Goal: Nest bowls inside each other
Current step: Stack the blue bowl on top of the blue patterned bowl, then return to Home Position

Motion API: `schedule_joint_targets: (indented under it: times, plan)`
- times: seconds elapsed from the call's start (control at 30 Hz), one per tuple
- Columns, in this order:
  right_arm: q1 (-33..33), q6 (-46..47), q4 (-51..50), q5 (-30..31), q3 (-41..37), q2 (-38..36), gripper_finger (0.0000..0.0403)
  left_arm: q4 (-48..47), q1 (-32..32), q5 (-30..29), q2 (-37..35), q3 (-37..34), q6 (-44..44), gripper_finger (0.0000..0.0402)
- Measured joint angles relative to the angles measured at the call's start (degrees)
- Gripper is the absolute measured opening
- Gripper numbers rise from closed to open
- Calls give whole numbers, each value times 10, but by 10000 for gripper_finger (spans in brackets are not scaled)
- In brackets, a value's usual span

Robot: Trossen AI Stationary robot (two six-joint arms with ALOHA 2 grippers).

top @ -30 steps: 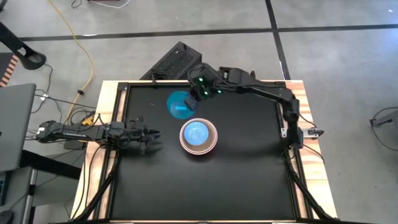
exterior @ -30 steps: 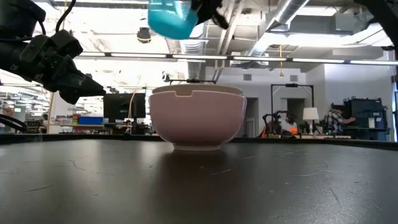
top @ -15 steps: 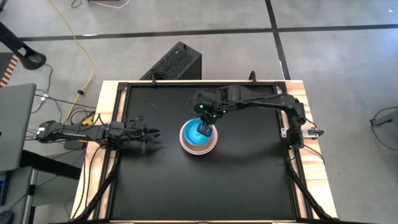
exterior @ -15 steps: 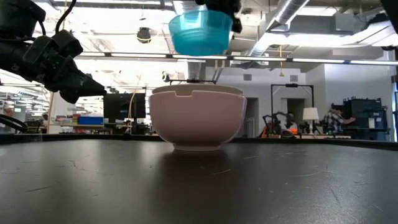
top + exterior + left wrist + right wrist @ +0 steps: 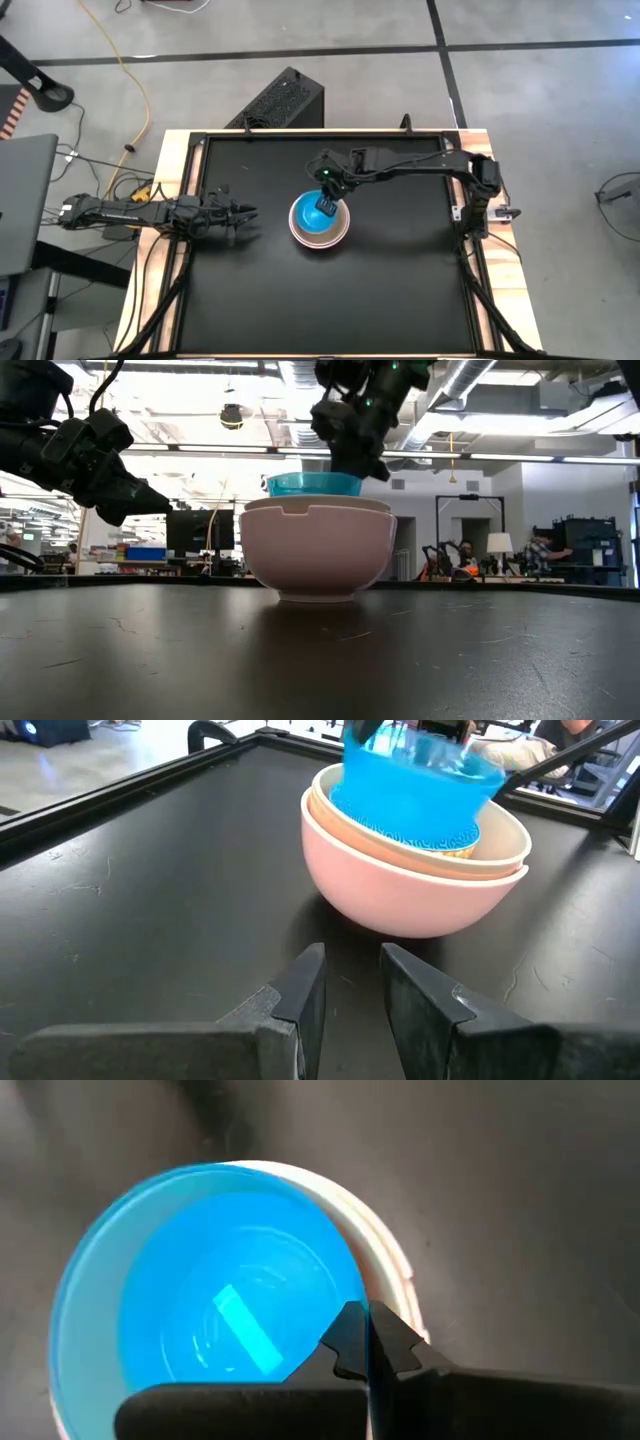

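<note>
A stack of bowls (image 5: pixel 320 222) stands at the middle of the black table: a pink outer bowl (image 5: pixel 410 895) with a cream-white bowl (image 5: pixel 500 845) nested in it. A teal bowl (image 5: pixel 415 785) sits partly sunk in the stack, its rim (image 5: pixel 313 484) showing above the pink bowl (image 5: pixel 318 550). My right gripper (image 5: pixel 326 203) is over the stack's far side, shut on the teal bowl. My left gripper (image 5: pixel 240 213) waits to the left of the stack, above the table, its fingers a little apart (image 5: pixel 350 990) with nothing between them. My right gripper pinches the teal bowl's rim (image 5: pixel 352 1295) on its far right side, one finger inside the bowl and one outside. The fingers (image 5: pixel 350 450) slant down from above. The bowl sits a little tilted, its lower part inside the cream-white bowl; whether its bottom rests there, I cannot tell.
The table has a raised dark frame (image 5: pixel 190 200) inside a wooden border. A black box (image 5: pixel 285 100) lies on the floor past the far edge, and a laptop (image 5: pixel 25 200) stands off the left side. Bare black tabletop surrounds the stack.
My right gripper has carried the teal bowl from high over the table's far part toward the near edge and down. The bowl, tipped at first, has levelled out and sunk into the stack until only its upper part shows.
</note>
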Motion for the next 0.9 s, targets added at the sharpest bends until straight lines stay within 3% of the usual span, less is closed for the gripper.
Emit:
schedule_joint_targets:
  times: [0.3, 0.57, 0.9]
  plan:
    - [-8, 10, 59, -4, -39, 0, 7, 0, 0, 0, 0, 0, 0, 88]
    - [-1, 23, 54, 2, -28, 0, 72, 0, 0, 0, 0, 0, 0, 88]
    - [-9, 15, -107, 7, 52, 0, 128, 0, 0, 0, 0, 0, -9, 88]
